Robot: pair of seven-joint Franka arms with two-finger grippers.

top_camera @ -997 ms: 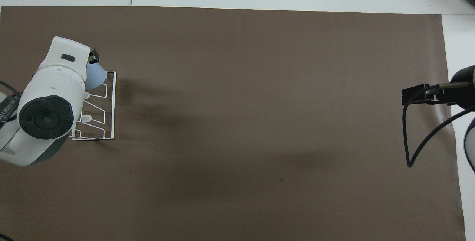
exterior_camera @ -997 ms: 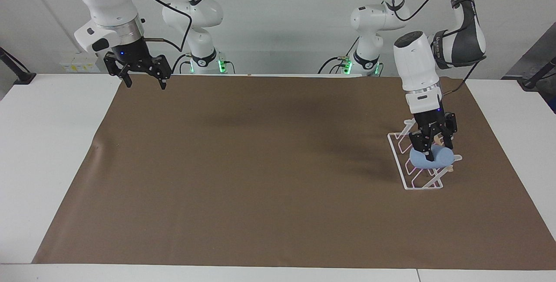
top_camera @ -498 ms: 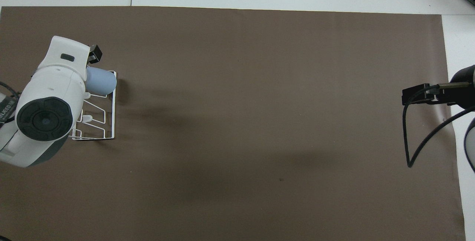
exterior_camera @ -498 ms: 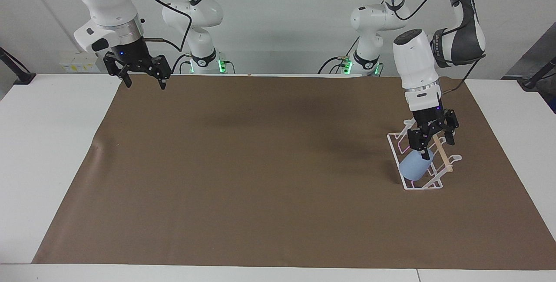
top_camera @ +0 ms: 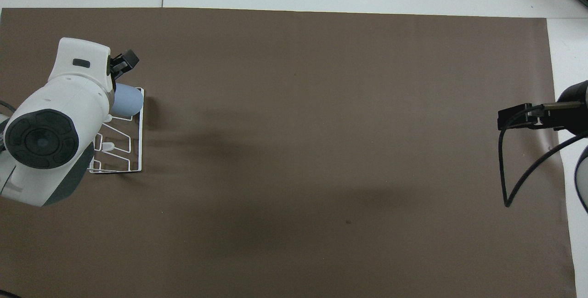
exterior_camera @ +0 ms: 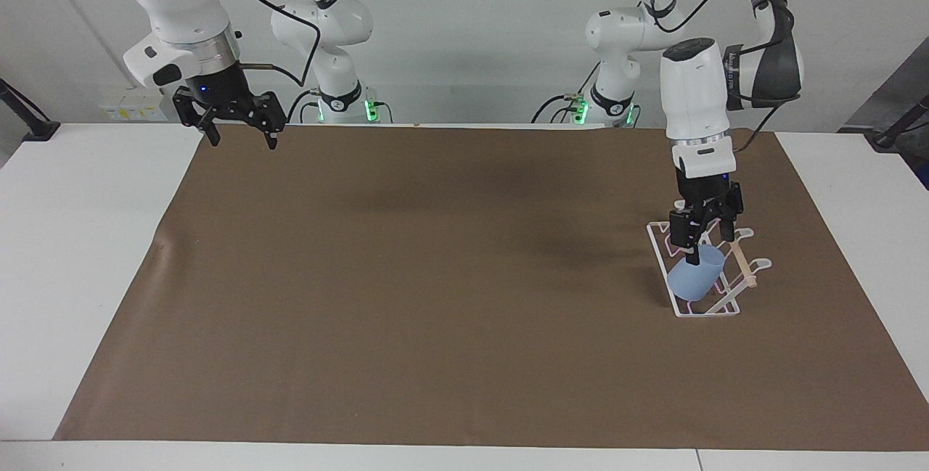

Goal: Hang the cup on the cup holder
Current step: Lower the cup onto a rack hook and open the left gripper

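The cup (exterior_camera: 697, 276), a pale blue tumbler, sits tilted on the cup holder (exterior_camera: 707, 268) at the right of the facing view, its base turned up toward the holder's wooden rod (exterior_camera: 743, 263); it occupies the prong at the end of the rack farthest from the robots (in the overhead view it shows at the rack's upper end, centre-left of the frame). The left gripper (exterior_camera: 702, 240) hangs just over the cup with its jaws spread and nothing between them, one fingertip close to the base. The rack stands on a brown mat (exterior_camera: 435, 275) toward the left arm's end of the table. The right gripper (exterior_camera: 239, 133) waits at the upper left of the facing view over the mat's edge, jaws wide and empty. The left arm's forearm carries dark lettering too small to read.
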